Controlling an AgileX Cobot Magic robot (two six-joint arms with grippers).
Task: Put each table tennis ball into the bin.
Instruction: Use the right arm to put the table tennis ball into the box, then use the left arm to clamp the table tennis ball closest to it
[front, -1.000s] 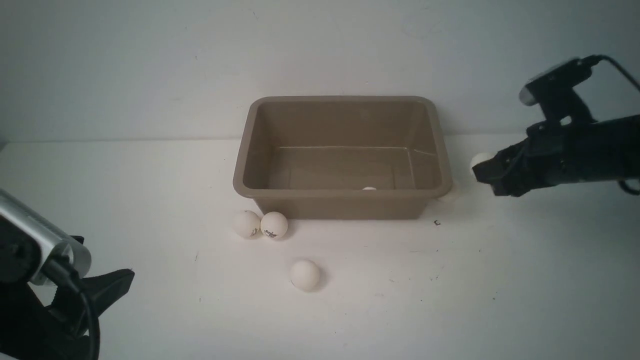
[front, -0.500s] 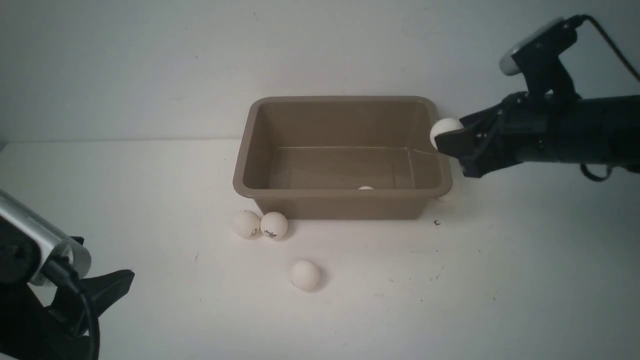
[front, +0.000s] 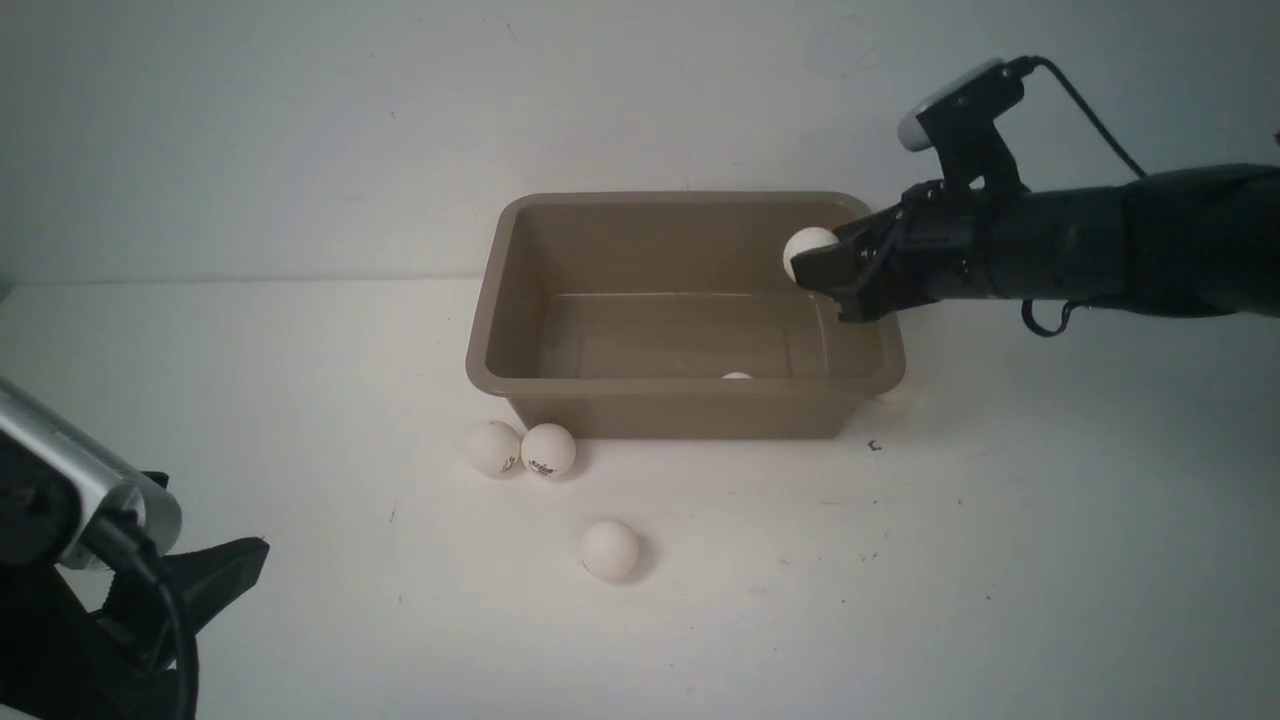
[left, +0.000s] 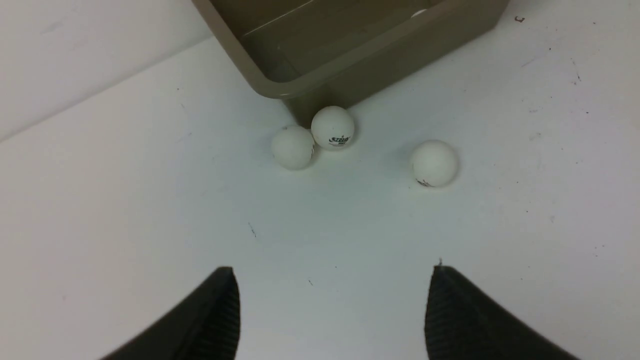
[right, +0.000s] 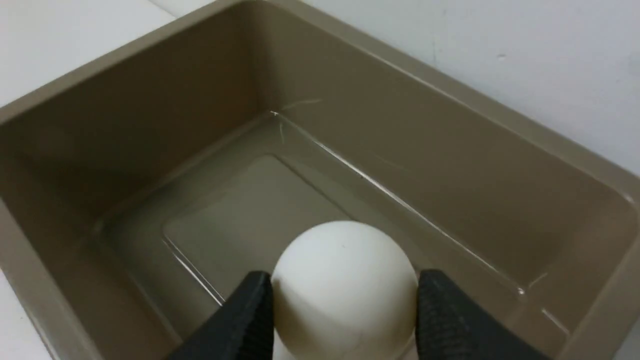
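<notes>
Since a second ago, the right arm has swung in from outside the bin's right wall, up and across its rim; nothing else has shifted. The counter (front: 1000, 560) lies bare to the front and right, so there is plenty of room to move there. The bin (front: 680, 410) stands near the back wall, and its flared rim is the one edge to clear.

The right pincer (front: 812, 264) hangs just inside the right rim, above the bin floor, clamped from both sides on the held ball (front: 806, 243). It looks to be placed so that a release drops the ball inside rather than onto the rim. The left pincer (left: 332, 280) hangs high at the near left, jaws wide apart with nothing between them, facing the loose balls.

The sunk ball (front: 737, 377) lies inside the bin against its front wall, only its top showing. At the front left corner the outer ball (front: 494, 447) touches the inner ball (front: 548, 450). Both are tight to the wall and probably awkward to straddle. The lone ball (front: 610, 549) sits in the open, likely the easiest pick. The corner ball (front: 893, 392) peeps from behind the front right corner, mostly hidden.
</notes>
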